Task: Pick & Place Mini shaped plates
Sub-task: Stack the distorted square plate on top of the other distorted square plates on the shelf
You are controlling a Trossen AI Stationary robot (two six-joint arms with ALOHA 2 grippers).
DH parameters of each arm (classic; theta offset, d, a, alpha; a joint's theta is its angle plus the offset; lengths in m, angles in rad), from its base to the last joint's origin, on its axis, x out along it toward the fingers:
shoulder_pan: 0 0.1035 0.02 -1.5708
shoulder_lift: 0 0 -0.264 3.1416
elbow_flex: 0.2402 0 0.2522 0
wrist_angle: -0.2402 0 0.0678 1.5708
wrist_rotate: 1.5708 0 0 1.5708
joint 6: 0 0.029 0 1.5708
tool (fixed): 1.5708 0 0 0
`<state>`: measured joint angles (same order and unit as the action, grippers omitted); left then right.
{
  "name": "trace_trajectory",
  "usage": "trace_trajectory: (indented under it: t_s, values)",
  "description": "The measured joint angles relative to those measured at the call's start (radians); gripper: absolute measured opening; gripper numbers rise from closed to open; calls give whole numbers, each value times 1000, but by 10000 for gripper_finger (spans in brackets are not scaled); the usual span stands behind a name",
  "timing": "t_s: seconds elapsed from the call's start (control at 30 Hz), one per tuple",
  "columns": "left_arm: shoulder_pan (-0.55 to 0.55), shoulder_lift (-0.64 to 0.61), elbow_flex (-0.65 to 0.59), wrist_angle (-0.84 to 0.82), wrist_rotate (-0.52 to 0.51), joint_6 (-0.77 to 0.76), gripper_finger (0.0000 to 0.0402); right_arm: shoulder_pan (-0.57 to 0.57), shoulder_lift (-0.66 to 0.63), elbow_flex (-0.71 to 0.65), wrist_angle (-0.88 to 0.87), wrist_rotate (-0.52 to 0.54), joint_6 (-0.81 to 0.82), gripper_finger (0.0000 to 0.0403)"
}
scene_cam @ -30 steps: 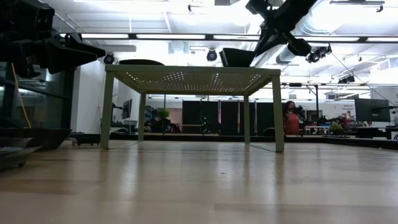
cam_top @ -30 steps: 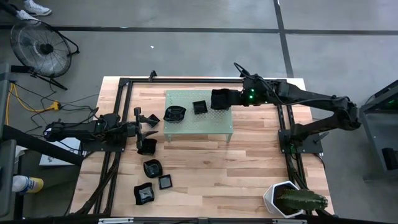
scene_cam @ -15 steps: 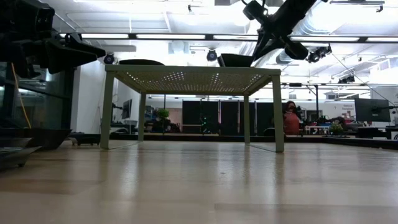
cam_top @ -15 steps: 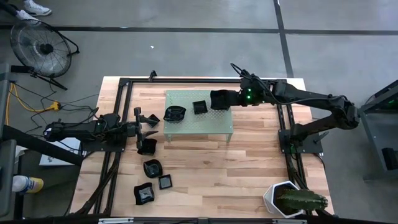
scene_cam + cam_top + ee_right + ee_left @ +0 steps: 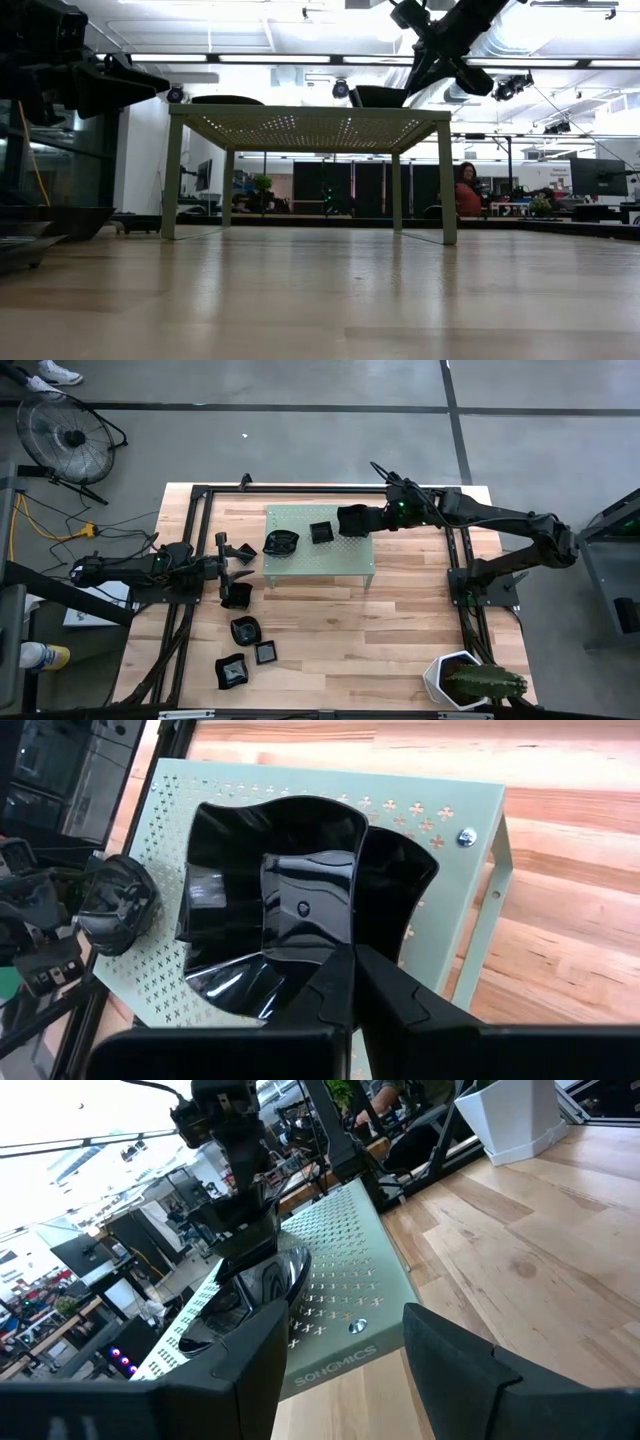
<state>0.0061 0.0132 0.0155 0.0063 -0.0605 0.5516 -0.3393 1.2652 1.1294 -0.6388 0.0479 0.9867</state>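
Near edge of the counter [image 5: 330, 630]: white hexagonal pot [image 5: 452, 676] with a cactus at the near right corner. Near left, three black mini plates sit loose on the wood: a wavy plate [image 5: 233, 672], a small square plate [image 5: 266, 652] just beside it, a rounded plate [image 5: 245, 629] behind those. Further back on the left, the left pincer [image 5: 238, 558] hangs with its fingers half open, nothing between them, just beside another black dish [image 5: 236, 595] on the wood. Mid-counter stands a pale green perforated stand [image 5: 320, 560]. On its top, a round ruffled plate [image 5: 281, 543] at the left, a small square dish [image 5: 321, 532] in the middle. At the far right of the stand, right pincer [image 5: 352, 970] is closed tight on the rim of a large wavy black plate [image 5: 270, 900], held over the stand's top, overlapping a second dark dish [image 5: 400, 885] behind it. Beyond the counter, a person [image 5: 467, 190] in red in the room.
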Motion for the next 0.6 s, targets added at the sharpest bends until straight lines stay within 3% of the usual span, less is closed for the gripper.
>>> trace_trajectory:
  t_s: [0.33, 0.6]
  values:
    - [0, 0, 0, 0, 0, 0, 193, 0, 0, 0, -3, -10, -18, 91]
    - [0, 0, 0, 0, 0, 0, 193, 25, -37, 0, -46, -57, -131, 121]
